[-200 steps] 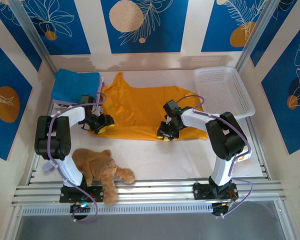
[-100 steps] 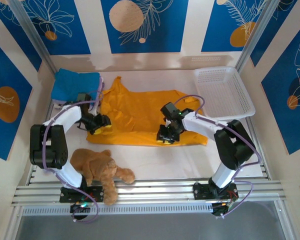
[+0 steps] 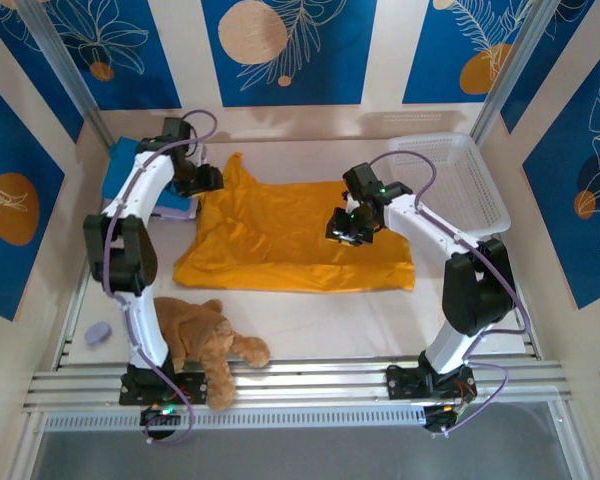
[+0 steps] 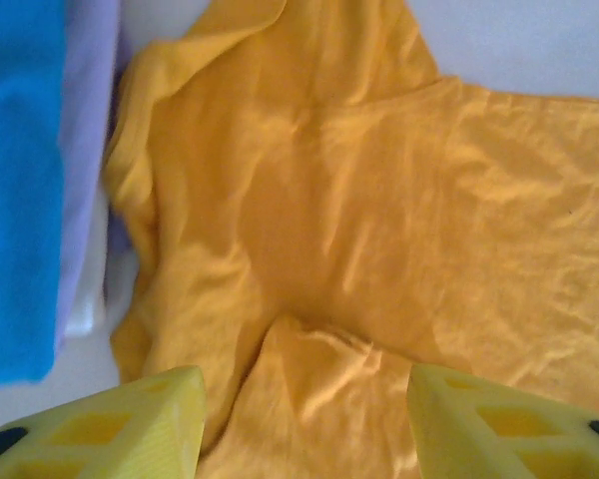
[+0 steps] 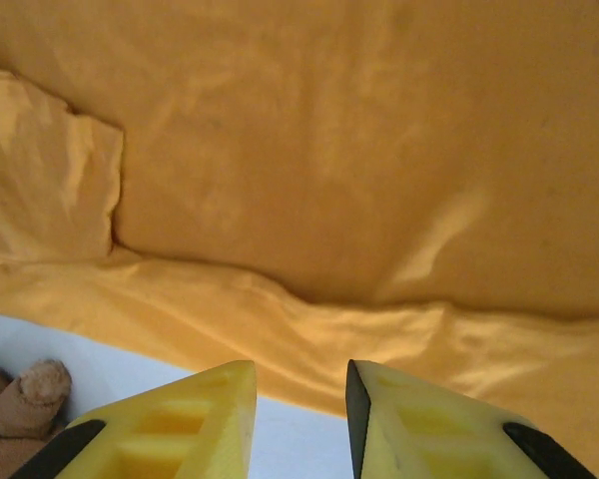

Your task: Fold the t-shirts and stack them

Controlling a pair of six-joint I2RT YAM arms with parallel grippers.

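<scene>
Across the worktop (image 3: 310, 315) lies the mustard-orange t-shirt (image 3: 280, 240). At its ten o'clock, left fingers (image 4: 130, 424) gape wide, empty; at three o'clock, right fingers (image 5: 180, 419) sit narrow, empty.

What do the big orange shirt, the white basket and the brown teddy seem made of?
Orange shirt: soft matte knit, likely cotton; it wrinkles and folds limply. Basket: white rigid plastic, seemingly, with a perforated mesh floor. Teddy: brown plush, fuzzy pile.

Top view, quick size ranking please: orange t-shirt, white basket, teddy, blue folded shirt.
1. orange t-shirt
2. white basket
3. teddy
4. blue folded shirt, though the left arm covers much of it, so its place below the teddy is unsure.
</scene>
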